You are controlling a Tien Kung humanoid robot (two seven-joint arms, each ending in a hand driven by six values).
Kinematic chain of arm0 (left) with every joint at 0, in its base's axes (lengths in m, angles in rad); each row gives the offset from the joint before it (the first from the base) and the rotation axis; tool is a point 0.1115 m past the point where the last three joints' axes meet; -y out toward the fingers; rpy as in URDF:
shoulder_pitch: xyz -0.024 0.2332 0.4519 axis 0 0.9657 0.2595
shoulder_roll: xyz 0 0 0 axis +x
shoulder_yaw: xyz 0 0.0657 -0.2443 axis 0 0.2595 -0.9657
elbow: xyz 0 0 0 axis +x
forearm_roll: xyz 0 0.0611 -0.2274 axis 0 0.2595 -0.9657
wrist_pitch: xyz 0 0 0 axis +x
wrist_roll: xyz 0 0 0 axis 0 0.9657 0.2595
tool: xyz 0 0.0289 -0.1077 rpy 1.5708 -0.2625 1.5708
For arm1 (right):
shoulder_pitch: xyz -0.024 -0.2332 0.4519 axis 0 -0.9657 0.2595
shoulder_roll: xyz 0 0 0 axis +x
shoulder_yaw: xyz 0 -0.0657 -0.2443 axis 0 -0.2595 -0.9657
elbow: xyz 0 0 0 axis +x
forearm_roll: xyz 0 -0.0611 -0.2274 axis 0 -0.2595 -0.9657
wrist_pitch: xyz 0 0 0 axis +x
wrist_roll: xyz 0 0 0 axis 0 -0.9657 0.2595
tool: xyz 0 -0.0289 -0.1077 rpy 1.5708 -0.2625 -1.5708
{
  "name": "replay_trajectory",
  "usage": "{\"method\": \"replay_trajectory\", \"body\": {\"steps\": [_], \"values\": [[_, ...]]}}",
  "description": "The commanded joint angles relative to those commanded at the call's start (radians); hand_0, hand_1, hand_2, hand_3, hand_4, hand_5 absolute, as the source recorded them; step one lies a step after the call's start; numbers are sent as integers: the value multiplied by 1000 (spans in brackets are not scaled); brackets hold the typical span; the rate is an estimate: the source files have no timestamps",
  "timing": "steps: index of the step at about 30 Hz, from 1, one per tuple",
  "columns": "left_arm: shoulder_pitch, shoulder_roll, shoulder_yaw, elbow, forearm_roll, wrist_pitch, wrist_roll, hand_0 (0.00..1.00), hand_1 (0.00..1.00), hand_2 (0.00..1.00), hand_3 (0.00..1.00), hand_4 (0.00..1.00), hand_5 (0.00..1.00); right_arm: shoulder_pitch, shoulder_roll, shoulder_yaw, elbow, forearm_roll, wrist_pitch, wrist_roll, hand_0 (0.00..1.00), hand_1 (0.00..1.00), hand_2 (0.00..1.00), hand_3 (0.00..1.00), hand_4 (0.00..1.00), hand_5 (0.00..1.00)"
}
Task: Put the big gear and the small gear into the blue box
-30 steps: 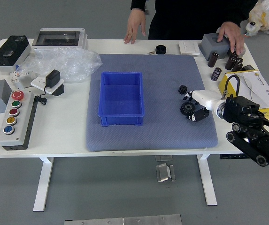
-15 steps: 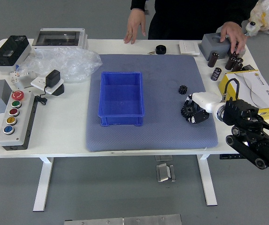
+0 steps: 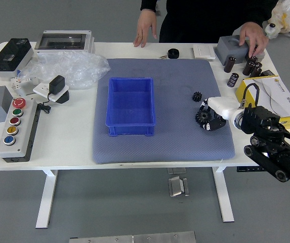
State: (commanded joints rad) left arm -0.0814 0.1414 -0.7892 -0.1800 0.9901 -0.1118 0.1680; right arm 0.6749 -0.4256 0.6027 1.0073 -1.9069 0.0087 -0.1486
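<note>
Closer now to the big gear (image 3: 202, 117) with the right hand (image 3: 217, 122), toward the bench's (image 3: 66, 149) right edge; can't tell whether gripping. Still to put in the blue box (image 3: 130, 124), with the small gear (image 3: 197, 96). At far edge, person's hands (image 3: 145, 26), resting.

The robot arm (image 3: 285, 156), button box (image 3: 27, 127) and white table (image 3: 74, 144) suggest a robotics lab.

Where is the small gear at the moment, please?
In the head view, the small gear lies on the gray mat, right of the blue box and just beyond the big gear.
</note>
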Motion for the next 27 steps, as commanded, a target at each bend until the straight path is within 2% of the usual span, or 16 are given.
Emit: {"method": "replay_trajectory", "body": {"steps": [10,19,24,27], "values": [[4,5,-1,0,-3,1,0,918,900,895,884,817,352,35,-26,10,68,8,29,-22,551,431,499,620,680,168],[5,9,-6,0,-2,1,-2,918,901,895,884,817,351,111,-56,-16,165,22,66,-47,555,433,501,616,685,164],[5,13,-6,0,1,1,-1,918,900,895,884,817,351,176,-44,-45,200,33,86,-57,562,437,501,621,678,145],[6,15,-6,0,3,1,0,918,900,895,884,817,352,216,-16,-64,200,37,92,-61,563,438,499,624,662,149]]}}
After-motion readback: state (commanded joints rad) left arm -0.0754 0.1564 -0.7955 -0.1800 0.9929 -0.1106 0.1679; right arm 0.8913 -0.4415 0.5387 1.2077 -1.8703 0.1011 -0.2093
